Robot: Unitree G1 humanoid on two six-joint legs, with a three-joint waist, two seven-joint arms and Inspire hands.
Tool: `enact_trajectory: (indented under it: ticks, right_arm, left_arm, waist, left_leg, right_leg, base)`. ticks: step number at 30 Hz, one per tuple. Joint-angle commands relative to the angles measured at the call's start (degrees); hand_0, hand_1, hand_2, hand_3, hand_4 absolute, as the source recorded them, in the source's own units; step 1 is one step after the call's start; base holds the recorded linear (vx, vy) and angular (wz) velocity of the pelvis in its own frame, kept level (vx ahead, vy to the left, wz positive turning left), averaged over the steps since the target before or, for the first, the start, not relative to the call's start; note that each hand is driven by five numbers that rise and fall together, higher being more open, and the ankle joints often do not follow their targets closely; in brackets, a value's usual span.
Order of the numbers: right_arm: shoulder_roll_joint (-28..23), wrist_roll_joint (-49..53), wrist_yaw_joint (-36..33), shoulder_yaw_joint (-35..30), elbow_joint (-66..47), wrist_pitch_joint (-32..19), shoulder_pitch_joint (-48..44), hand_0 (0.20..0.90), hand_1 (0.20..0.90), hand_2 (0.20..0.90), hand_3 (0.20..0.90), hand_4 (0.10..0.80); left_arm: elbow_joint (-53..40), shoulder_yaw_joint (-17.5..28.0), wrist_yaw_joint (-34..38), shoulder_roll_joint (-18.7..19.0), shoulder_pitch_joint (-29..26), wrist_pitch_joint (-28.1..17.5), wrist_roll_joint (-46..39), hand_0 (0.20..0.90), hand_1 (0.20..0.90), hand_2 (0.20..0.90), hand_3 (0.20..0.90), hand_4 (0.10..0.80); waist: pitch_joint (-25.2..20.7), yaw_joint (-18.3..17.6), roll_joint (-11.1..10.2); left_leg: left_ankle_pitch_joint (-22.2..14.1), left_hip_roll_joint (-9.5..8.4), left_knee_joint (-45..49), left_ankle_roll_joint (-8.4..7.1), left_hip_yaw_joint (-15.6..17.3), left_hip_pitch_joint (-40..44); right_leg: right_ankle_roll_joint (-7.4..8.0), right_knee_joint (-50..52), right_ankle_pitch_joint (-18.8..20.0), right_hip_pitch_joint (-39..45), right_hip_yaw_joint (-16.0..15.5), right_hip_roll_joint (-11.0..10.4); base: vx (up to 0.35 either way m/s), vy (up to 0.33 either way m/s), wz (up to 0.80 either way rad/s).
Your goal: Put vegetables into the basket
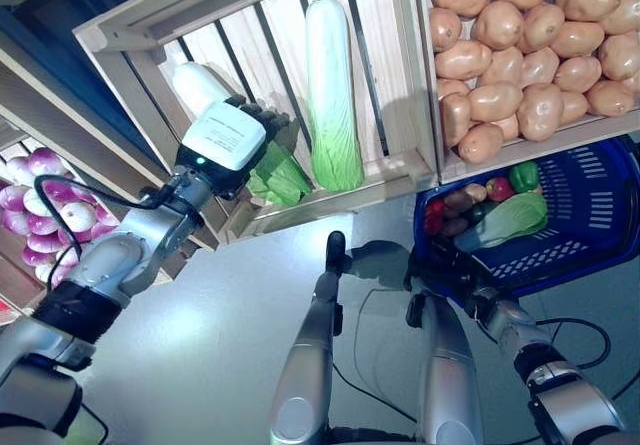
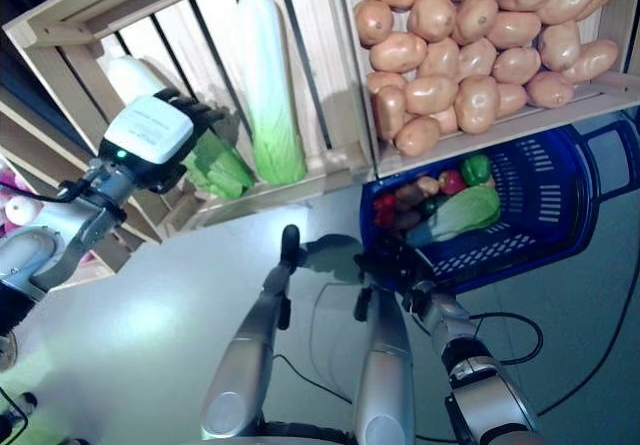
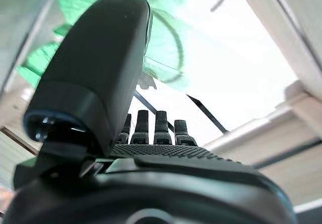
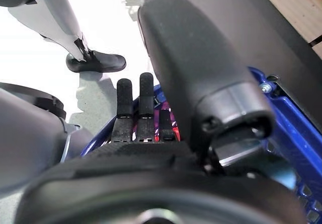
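Leafy cabbage (image 1: 205, 93) leans in the wooden crate (image 1: 400, 170), beside a second, taller cabbage (image 1: 333, 95). My left hand (image 1: 235, 135) is open beside it. My right hand (image 1: 445, 265) is open above the blue basket (image 1: 600, 215) rim below the crate. Risk: leaves snagging on the crate's front lip. Open floor lies below the crate.
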Motion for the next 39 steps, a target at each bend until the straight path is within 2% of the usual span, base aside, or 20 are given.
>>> enact_trajectory:
  ticks: [1, 6, 10, 17, 19, 23, 25, 29, 34, 39]
  right_arm:
    - [1.93, 2.23, 1.71, -0.29, -0.81, 0.50, 3.42, 0.900, 0.900, 0.900, 0.900, 0.800]
    - [1.41, 2.43, 2.13, -0.03, -0.32, 0.52, 3.26, 0.900, 0.900, 0.900, 0.900, 0.800]
    - [1.72, 2.82, 2.24, 0.26, -0.42, 0.73, 2.66, 0.900, 0.900, 0.900, 0.900, 0.800]
    - [1.89, 3.59, 1.90, 0.36, -0.54, 1.07, 0.98, 0.900, 0.900, 0.900, 0.900, 0.800]
    - [1.81, 3.73, 1.51, 0.25, -0.61, 1.30, 0.46, 0.900, 0.900, 0.900, 0.900, 0.800]
    - [1.73, 3.97, 1.44, 0.55, -0.63, 1.13, 0.35, 0.900, 0.900, 0.900, 0.900, 0.800]
    - [2.21, 4.44, 1.27, 0.86, -0.57, 0.61, 0.28, 0.900, 0.900, 0.900, 0.900, 0.800]
    - [2.62, 5.09, 0.95, 1.04, -0.86, 0.42, -0.25, 0.900, 0.900, 0.900, 0.900, 0.800]
    - [2.77, 5.45, 1.42, 1.55, -2.07, 0.15, -0.81, 0.900, 0.900, 0.900, 0.900, 0.800]
    - [3.02, 5.56, 0.00, 2.63, -4.03, 0.46, -1.05, 0.900, 0.900, 0.900, 0.900, 0.800]
  left_arm:
    - [-3.85, 2.80, -1.48, 4.93, -1.54, 0.09, -2.37, 0.900, 0.900, 0.900, 0.900, 0.800]
    - [-4.11, 0.76, 3.36, 5.79, -1.29, 1.61, -1.69, 0.900, 0.900, 0.900, 0.900, 0.800]
    - [-1.83, -0.56, 8.68, 4.49, -2.74, 1.73, 0.11, 0.900, 0.900, 0.900, 0.900, 0.800]
    - [8.14, -6.82, 13.31, 2.53, -7.39, -0.75, -0.29, 0.900, 0.900, 0.900, 0.900, 0.800]
    - [10.24, -8.70, 14.90, 1.86, -7.61, 0.50, -0.35, 0.900, 0.900, 0.900, 0.900, 0.800]
    - [14.51, -11.00, 22.43, 0.75, -7.47, 3.98, -0.21, 0.900, 0.900, 0.900, 0.900, 0.800]
    - [19.19, -12.07, 31.00, -1.25, -7.23, 3.85, 1.90, 0.900, 0.900, 0.900, 0.900, 0.800]
    - [25.72, -11.97, 38.71, -5.56, -6.98, 3.81, 3.77, 0.900, 0.900, 0.900, 0.900, 0.800]
    - [33.49, -12.36, 42.47, -10.49, -7.36, 3.63, 6.84, 0.900, 0.900, 0.900, 0.900, 0.800]
    - [38.55, -12.56, 46.06, -14.03, -7.67, 6.29, 6.97, 0.900, 0.900, 0.900, 0.900, 0.800]
  waist:
    - [0.25, -0.35, 0.69]
    - [0.25, -0.37, 1.13]
    - [0.25, -0.74, 0.84]
    - [0.25, -1.38, -0.34]
    - [0.25, -1.50, -0.59]
    - [0.25, -1.64, -1.09]
    - [0.25, -1.83, -1.74]
    - [0.25, -2.24, -2.53]
    - [0.25, -2.89, -3.35]
    - [0.25, -3.80, -4.24]
  left_leg:
    - [-1.59, -5.42, 5.59, 2.52, 1.94, -4.89]
    - [-1.58, -5.20, 5.45, 2.44, 2.29, -5.05]
    - [-1.67, -5.06, 6.00, 2.24, 2.38, -5.47]
    - [-1.26, -4.58, 5.88, 2.13, 2.50, -6.49]
    - [-1.15, -4.52, 5.69, 2.02, 2.53, -6.71]
    - [-1.01, -4.26, 5.18, 1.97, 2.59, -6.89]
    - [-0.89, -3.92, 5.01, 1.83, 2.69, -7.28]
    - [-0.66, -3.49, 4.96, 1.64, 2.89, -7.84]
    - [-0.44, -3.25, 5.19, 1.36, 2.92, -8.58]
    - [-0.57, -2.76, 5.81, 1.08, 3.19, -9.23]
  right_leg:
    - [1.55, -8.51, 6.99, 4.06, -0.68, 0.99]
    - [1.69, -8.50, 6.89, 3.95, -0.75, 0.87]
    - [1.68, -8.13, 6.75, 3.46, -0.57, 0.89]
    - [1.76, -7.96, 7.05, 2.12, -0.25, 1.46]
    - [1.82, -8.20, 7.19, 1.94, -0.20, 1.64]
    - [1.93, -8.67, 7.41, 1.76, -0.27, 1.86]
    - [1.95, -8.87, 7.55, 1.43, -0.45, 1.95]
    - [1.87, -8.82, 7.51, 0.93, -0.38, 2.28]
    - [1.83, -8.54, 7.50, 0.14, -0.07, 2.70]
    - [1.64, -8.11, 7.12, -0.45, 0.38, 2.99]
  base:
    - [0.000, 0.000, 0.00]
    - [0.000, 0.000, 0.00]
    - [0.000, 0.000, 0.00]
    - [0.000, 0.000, 0.00]
    - [0.000, 0.000, 0.00]
    - [-0.003, 0.000, -0.01]
    - [0.000, 0.000, 0.00]
    - [0.000, 0.000, 0.00]
    - [-0.002, 0.019, -0.01]
    - [0.004, 0.047, -0.09]
